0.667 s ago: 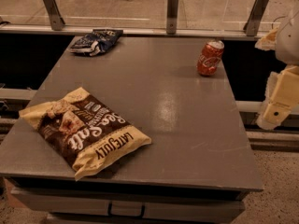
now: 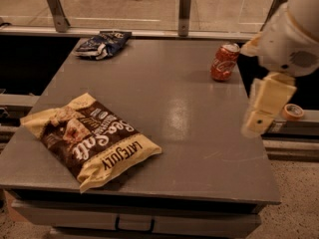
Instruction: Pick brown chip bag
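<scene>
1. The gripper point(image 2: 258, 118) hangs in the air over the right edge of the grey table point(image 2: 199, 133), pointing down.
2. It seems to hold nothing, and it touches nothing.
3. It is open.
4. The brown chip bag point(image 2: 92, 141) lies flat near the front left corner of the table, well apart from the gripper.
5. A red can point(image 2: 224, 62) stands at the back right.
6. A small blue bag point(image 2: 102, 45) lies at the back left.

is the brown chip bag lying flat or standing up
Lying flat: the brown chip bag rests face up on the table, lettering showing. The gripper hangs by the table's right edge, clear of the bag.
</scene>
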